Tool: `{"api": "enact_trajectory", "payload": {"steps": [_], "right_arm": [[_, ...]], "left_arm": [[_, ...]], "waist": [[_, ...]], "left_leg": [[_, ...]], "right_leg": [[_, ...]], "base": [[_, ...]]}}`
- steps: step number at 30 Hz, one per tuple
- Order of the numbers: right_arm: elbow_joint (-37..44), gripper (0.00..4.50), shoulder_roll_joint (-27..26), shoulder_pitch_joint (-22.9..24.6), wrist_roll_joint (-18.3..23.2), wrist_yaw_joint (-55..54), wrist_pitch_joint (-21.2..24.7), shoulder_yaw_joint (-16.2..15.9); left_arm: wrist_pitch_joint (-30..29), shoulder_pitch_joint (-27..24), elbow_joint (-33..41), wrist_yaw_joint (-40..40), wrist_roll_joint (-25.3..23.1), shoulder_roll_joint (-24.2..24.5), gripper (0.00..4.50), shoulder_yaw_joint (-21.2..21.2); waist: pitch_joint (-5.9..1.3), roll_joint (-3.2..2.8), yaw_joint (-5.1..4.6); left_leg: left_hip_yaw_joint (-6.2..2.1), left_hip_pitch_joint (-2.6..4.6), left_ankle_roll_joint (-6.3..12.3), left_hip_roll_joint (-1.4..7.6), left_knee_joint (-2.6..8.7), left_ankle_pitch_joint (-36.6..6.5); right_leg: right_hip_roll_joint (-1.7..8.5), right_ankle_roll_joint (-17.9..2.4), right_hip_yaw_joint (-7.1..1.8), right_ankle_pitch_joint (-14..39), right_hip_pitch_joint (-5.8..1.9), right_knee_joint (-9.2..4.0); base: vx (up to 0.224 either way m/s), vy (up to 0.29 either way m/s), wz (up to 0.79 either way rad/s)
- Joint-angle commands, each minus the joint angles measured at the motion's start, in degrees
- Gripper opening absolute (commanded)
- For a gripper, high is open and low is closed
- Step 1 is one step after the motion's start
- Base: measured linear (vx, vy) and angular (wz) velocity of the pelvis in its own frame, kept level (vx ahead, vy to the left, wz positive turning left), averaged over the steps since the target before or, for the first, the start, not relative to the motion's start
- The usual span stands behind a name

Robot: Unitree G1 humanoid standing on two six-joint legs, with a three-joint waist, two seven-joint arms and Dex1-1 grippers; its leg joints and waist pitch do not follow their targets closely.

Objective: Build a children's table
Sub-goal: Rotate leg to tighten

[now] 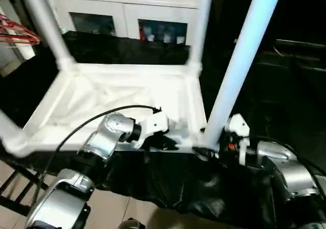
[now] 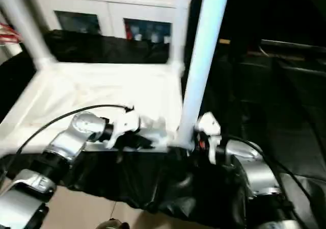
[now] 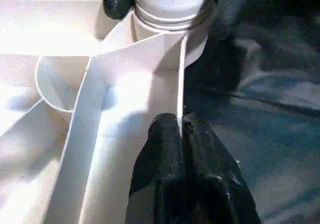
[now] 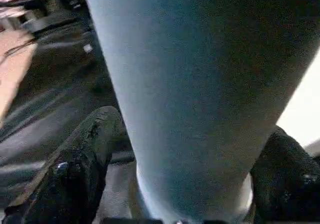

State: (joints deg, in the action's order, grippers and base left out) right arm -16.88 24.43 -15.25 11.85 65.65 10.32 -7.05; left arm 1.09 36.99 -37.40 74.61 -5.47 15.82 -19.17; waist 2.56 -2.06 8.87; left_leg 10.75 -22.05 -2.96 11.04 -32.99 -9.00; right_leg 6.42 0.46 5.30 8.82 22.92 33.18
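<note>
Already your tabletop (image 1: 122,99) lay upside down at frame centre with legs standing in its corner sockets. Your left gripper (image 3: 181,134) was pinched shut on the near rim, while your right gripper (image 4: 190,184) stood spread around the near-right leg (image 1: 239,60), still needing seating, I'd judge.

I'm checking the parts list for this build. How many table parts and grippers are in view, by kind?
Table top: 1, upside down
Legs standing in corner sockets: 4, at the far left, far right, near right and near left
Grippers: 2, the left gripper and the right gripper
Total: 7
</note>
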Motion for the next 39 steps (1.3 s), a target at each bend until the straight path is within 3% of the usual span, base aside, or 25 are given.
{"api": "enact_trajectory", "payload": {"steps": [1,2,6,7,9,14,22,27,29,31,35,38,39], "right_arm": [[3.7,3.75,-0.6,0.8,2.3,6.3,1.3,-5.8],[4.0,3.49,-0.2,0.8,2.5,7.0,1.7,-6.0],[4.8,3.2,0.8,0.4,2.9,8.6,3.0,-6.6],[4.9,3.09,1.0,0.3,3.0,9.1,3.2,-6.7],[5.2,2.91,1.0,0.3,3.0,10.0,3.5,-7.0],[5.3,2.64,0.6,0.3,3.0,9.6,3.4,-7.2],[1.9,2.55,-3.1,-0.7,2.0,2.4,2.1,-4.6],[-9.5,2.54,-9.8,-5.7,-4.4,-17.0,-0.3,-1.3],[-13.1,2.53,-11.7,-7.4,-5.8,-23.1,-0.8,-0.3],[-16.9,2.52,-14.6,-9.6,-6.0,-30.7,-0.9,2.0],[-22.2,2.52,-19.1,-12.9,-7.4,-42.7,-2.4,5.3],[-23.7,2.52,-20.1,-13.6,-8.4,-45.2,-4.8,5.3],[-24.0,3.08,-20.3,-13.7,-8.9,-45.7,-5.6,5.1]], "left_arm": [[0.4,2.0,1.4,-1.0,1.1,-0.7,0.0,-0.3],[0.2,1.9,1.5,-0.1,1.3,-0.4,0.0,-0.4],[0.4,1.9,1.5,2.2,1.6,1.0,0.0,-0.4],[0.6,1.9,1.4,2.6,1.6,1.3,0.0,-0.4],[0.8,1.8,1.4,3.1,1.7,1.7,0.0,-0.4],[0.7,1.6,1.4,2.5,2.2,1.7,0.0,0.2],[-0.9,2.6,0.2,-4.9,2.4,-1.0,0.0,2.7],[-2.2,4.9,-2.7,-15.2,0.8,-5.0,0.0,4.2],[-2.6,5.5,-3.3,-18.0,0.3,-6.3,0.0,4.4],[-2.6,6.3,-4.4,-22.2,-0.8,-8.3,0.0,4.3],[-1.4,6.7,-6.0,-27.9,-2.7,-11.4,0.0,3.6],[-0.6,6.7,-6.5,-29.0,-3.5,-12.1,0.0,3.0],[-0.4,6.6,-6.6,-29.1,-3.7,-12.3,0.0,2.8]], "waist": [[-3.56,0.78,-0.1],[-3.56,0.79,-0.05],[-3.64,0.8,0.02],[-3.68,1.11,0.0],[-3.69,0.9,0.08],[-3.74,0.93,0.27],[-3.61,0.87,0.01],[-3.39,1.01,-1.56],[-3.43,1.05,-1.98],[-3.47,0.98,-2.54],[-3.74,0.84,-2.54],[-3.97,0.65,-2.57],[-4.04,0.74,-2.5]], "left_leg": [[-0.96,1.31,1.55,2.6,4.35,-20.1],[-0.96,1.36,1.56,2.59,4.34,-20.1],[-0.95,1.25,1.68,2.59,4.28,-19.2],[-0.93,1.25,1.76,2.63,4.27,-18.9],[-0.9,1.26,1.83,2.65,4.22,-18.3],[-0.86,1.26,1.86,2.64,4.16,-17.8],[-0.97,1.32,0.97,2.52,4.25,-19.1],[-1.44,1.31,-1.16,2.08,4.46,-21.5],[-1.41,1.4,-1.08,2.01,4.42,-21.7],[-1.3,1.45,-0.75,1.93,4.36,-21.3],[-1.13,1.3,-0.24,1.98,4.28,-19.0],[-0.95,1.12,0.33,1.96,4.15,-16.7],[-0.91,1.08,0.58,1.91,4.08,-16.3]], "right_leg": [[3.02,-11.1,-2.46,20.8,-2.34,-3.98],[3.04,-11.0,-2.47,21.0,-2.33,-4.04],[3.08,-11.3,-2.5,20.3,-2.32,-3.9],[3.06,-11.3,-2.49,19.9,-2.34,-3.87],[3.06,-11.6,-2.52,19.1,-2.28,-3.71],[3.08,-12.0,-2.51,18.2,-2.3,-3.55],[3.21,-11.2,-2.43,21.0,-2.15,-3.91],[3.35,-8.9,-1.99,27.2,-2.1,-4.57],[3.3,-8.7,-2.02,27.2,-1.95,-4.79],[3.09,-9.2,-2.09,25.7,-1.8,-4.8],[3.01,-10.0,-2.23,21.5,-1.99,-4.37],[2.76,-11.1,-2.31,16.1,-2.15,-3.81],[2.73,-11.3,-2.28,15.0,-2.31,-3.67]], "base": [[0.0,0.0,0.0],[0.0,0.0,0.0],[0.0,0.0,0.0],[0.0,0.0,0.0],[0.0,0.0,0.0],[0.0,0.0,0.0],[0.0,0.0,0.0],[0.0,0.0,0.0],[0.0,0.0,0.0],[0.0,0.0,0.0],[0.0,0.0,0.0],[0.0,0.0,0.0],[0.0,0.0,0.0]]}}
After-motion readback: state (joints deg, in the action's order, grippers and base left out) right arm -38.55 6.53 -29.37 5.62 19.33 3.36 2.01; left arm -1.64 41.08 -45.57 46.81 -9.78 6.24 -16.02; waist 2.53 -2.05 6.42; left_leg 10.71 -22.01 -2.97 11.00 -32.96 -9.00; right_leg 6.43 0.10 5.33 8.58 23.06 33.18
